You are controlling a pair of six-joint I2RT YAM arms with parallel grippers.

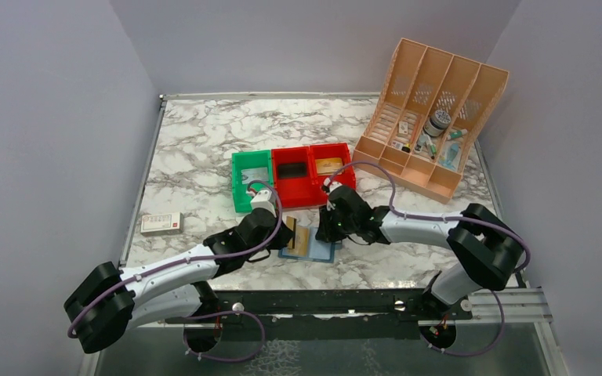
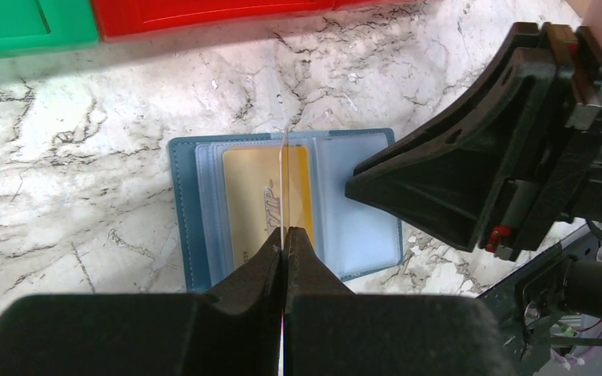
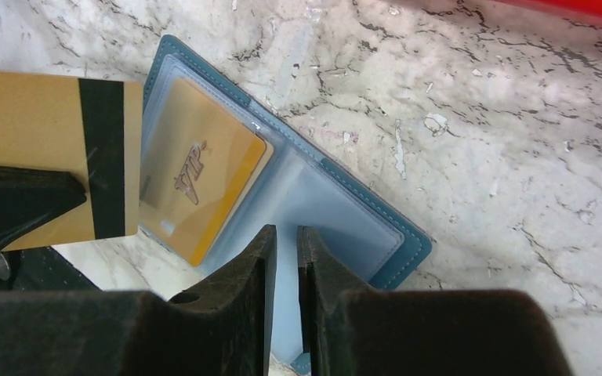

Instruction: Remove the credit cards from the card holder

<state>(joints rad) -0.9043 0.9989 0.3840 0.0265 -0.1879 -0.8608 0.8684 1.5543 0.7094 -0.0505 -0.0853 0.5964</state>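
left hand (image 2: 284, 236) clamped on gold card (image 3: 39, 149); right hand (image 3: 286, 232) over card holder (image 3: 345, 204), grip unclear.

Both units conform: left arm (image 1: 174, 270) and right arm (image 1: 419, 227) have white link shells between bulky matte black joint housings (image 1: 98, 307). A thin purple cable (image 1: 376, 171) runs externally along each. Jaws black, wedge-shaped — small red tab (image 2: 500, 233) on the right gripper (image 3: 286, 235).

Left tool (image 2: 284, 241) clamped (right tool (image 3: 286, 235) ajar)

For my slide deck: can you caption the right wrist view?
Left gripper holds one gold card aloft; a second gold card sits pocketed in the open blue card holder.
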